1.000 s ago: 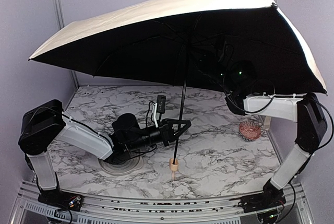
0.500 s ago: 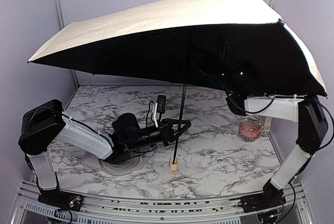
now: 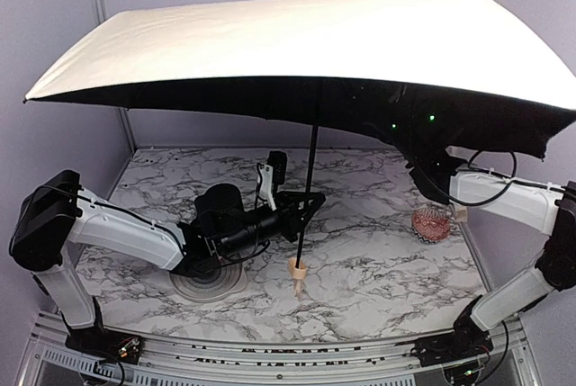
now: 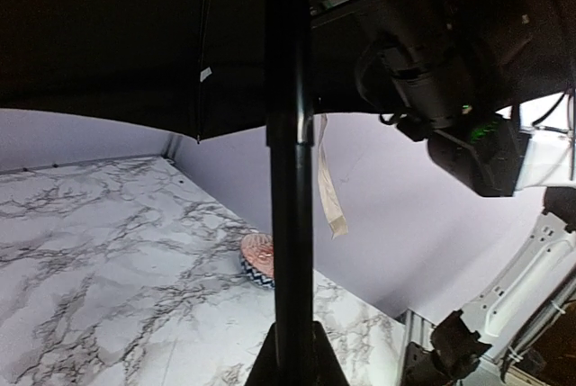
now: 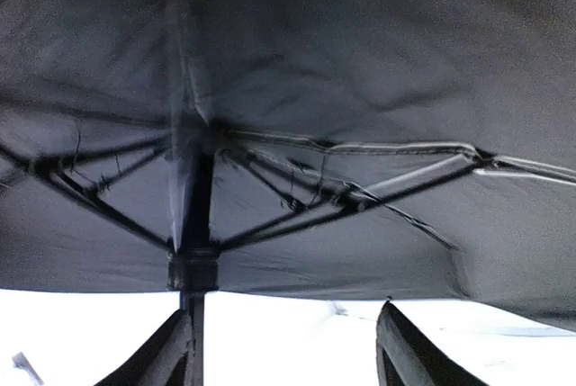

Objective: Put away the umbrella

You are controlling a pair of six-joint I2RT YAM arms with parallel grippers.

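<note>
Cream fabric is spreading wide overhead: the umbrella (image 3: 315, 44) is standing open and upright, its black lining facing down. Its thin black shaft (image 3: 311, 161) is running down to a small tan handle (image 3: 297, 267); whether the handle is touching the marble table (image 3: 378, 269), I cannot tell. The left gripper (image 3: 304, 213) is pinching the shaft partway up, well above the handle, its fingers (image 4: 322, 363) pressed narrowly against either side of it. The left arm (image 3: 126, 235) is reaching in from the left of the shaft, lying nearly level over the table. The right gripper (image 5: 283, 350) is pointing up at the ribs (image 5: 297, 197) under the lining, fingers (image 5: 162, 354) standing wide apart and gripping nothing, one of them just beside the shaft. The right arm (image 3: 504, 201) is bending in from the right of the shaft, its wrist disappearing into shadow. A pinkish bowl (image 3: 432, 222) is sitting on the table, well to the right of the shaft.
</note>
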